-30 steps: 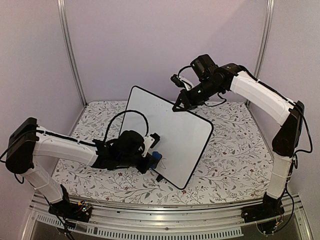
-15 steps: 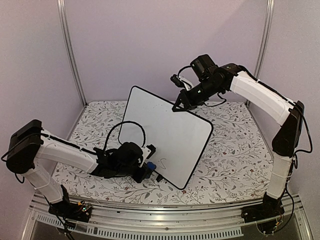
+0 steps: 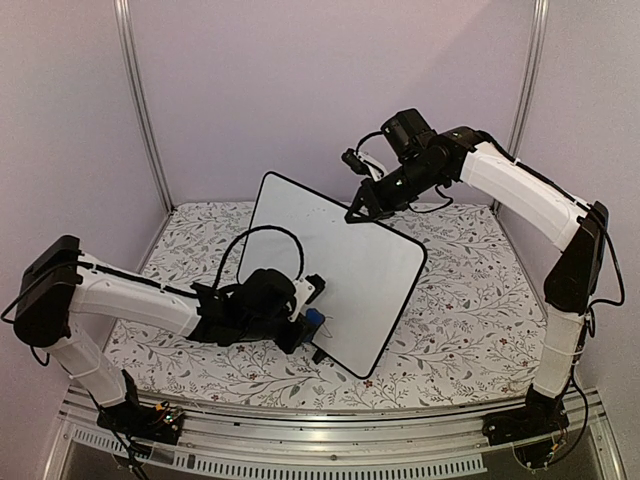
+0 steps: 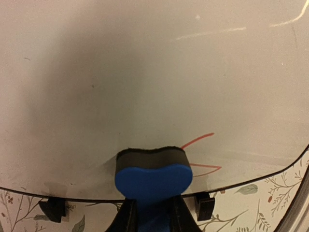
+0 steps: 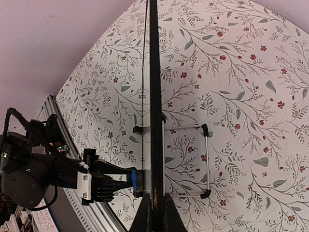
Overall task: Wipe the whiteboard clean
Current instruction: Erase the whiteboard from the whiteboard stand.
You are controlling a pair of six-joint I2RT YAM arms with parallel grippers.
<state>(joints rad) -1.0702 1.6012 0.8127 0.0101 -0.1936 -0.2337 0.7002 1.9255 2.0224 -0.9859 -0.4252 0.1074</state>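
Propped upright at the middle of the flower-print table [image 3: 470, 300], the whiteboard [image 3: 330, 270] stands on small black feet [image 4: 52, 208], its face turned toward 7 o'clock in the overhead view. The right wrist view shows a thin wire stand [image 5: 206, 159] behind it. Two reddish pen strokes [image 4: 200, 140] remain near the bottom rim, at about 3 o'clock from the blue eraser [image 4: 153, 176]. The rest of the face seen from the left wrist looks wiped, apart from faint smudges.

The left gripper [image 3: 305, 320] is pressed together on the blue body of the eraser. Its dark felt side lies flat against the board low down, at roughly 7 o'clock on the face. The right gripper [image 3: 357, 212] pinches the board's black rim at 12 o'clock, fingers tight on either side of the thin edge. It steadies the panel from above.

The board looks light, thin and stiff, with a glossy face that offers nothing to grip. On such small feet and a slim wire prop, it would probably slide or tip backward under a push from the eraser. The rim is the sensible place to hold it, and the top edge gives the most leverage against that push.

The task appears close to finished. A short sideways pass toward 3 o'clock should reach the last strokes, with pressure kept modest so the board does not twist in the upper grip.
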